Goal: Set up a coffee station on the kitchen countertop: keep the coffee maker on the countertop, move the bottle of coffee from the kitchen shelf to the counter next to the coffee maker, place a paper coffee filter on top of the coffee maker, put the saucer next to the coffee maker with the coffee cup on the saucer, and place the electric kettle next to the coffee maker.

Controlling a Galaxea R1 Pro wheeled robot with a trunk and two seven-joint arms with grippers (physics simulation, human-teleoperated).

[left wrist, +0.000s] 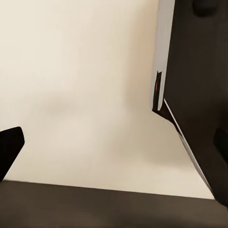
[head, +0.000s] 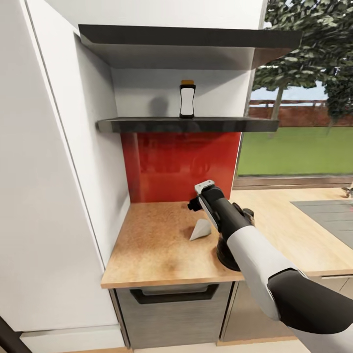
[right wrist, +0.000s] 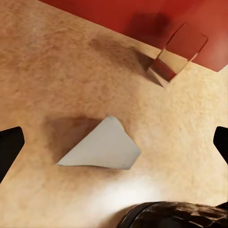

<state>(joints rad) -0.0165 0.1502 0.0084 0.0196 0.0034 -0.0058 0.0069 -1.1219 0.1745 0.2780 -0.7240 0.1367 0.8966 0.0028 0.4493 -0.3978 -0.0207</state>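
The bottle of coffee (head: 187, 99), white with a dark body and a tan cap, stands upright on the lower kitchen shelf (head: 147, 125). A white paper coffee filter (head: 200, 230) lies on the wooden countertop (head: 152, 245). My right arm (head: 230, 220) reaches over it. In the right wrist view the filter (right wrist: 102, 148) lies flat below my right gripper (right wrist: 114, 142), which is open and apart from it. A dark round object (head: 226, 256), mostly hidden by my arm, stands just beside the filter. My left gripper (left wrist: 114, 142) is open and holds nothing.
A red backsplash (head: 181, 164) backs the counter, with a white cabinet wall (head: 59, 171) at the left. A small clear glassy block (right wrist: 178, 52) sits by the backsplash. A drawer with a dark handle (head: 174, 294) is under the counter. Another counter stretch (head: 294, 230) runs right.
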